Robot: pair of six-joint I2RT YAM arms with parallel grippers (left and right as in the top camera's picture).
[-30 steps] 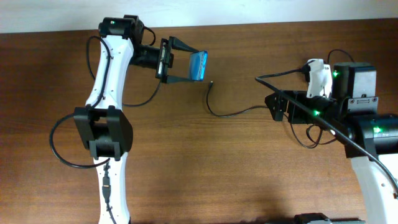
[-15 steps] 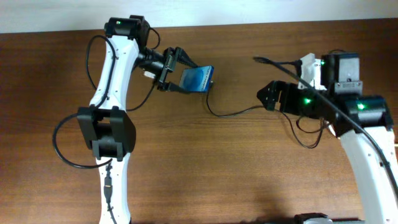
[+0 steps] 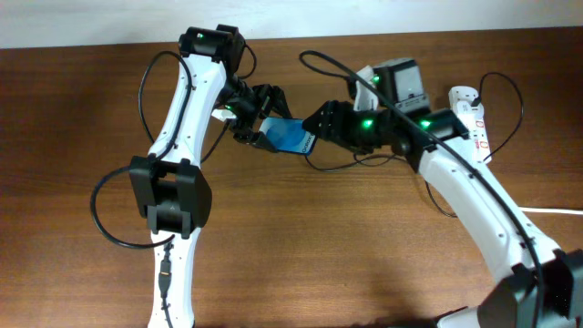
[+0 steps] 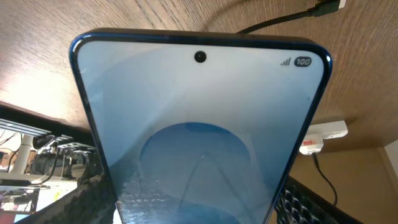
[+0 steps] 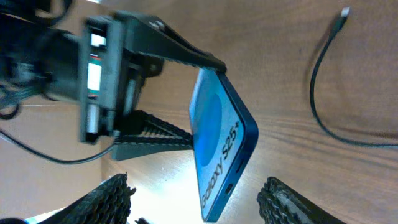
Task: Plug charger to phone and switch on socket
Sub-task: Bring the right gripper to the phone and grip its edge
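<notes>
My left gripper (image 3: 261, 126) is shut on the phone (image 3: 291, 138) and holds it tilted above the table. The blue screen fills the left wrist view (image 4: 199, 124), between the fingers (image 4: 193, 214). My right gripper (image 3: 321, 120) is open and empty, right at the phone's free end. In the right wrist view its fingers (image 5: 202, 208) straddle the phone's bottom edge (image 5: 217, 149), which reads "Galaxy S25" and shows the port. The charger (image 5: 316, 93), a thin black cable, lies loose on the table with its plug tip (image 5: 344, 12) free; part of it also shows overhead (image 3: 360, 162). The socket (image 3: 474, 114) lies at the far right.
The socket also shows as a white strip with red marks in the left wrist view (image 4: 324, 132). Its thick white cord (image 3: 556, 210) runs off the right edge. The robots' own black cables loop beside both arms. Bare wooden table (image 3: 319, 255) lies in front.
My right arm has swung left from beside the socket to the phone's free end. My left arm has carried the phone lower. The charger stays on the table.
</notes>
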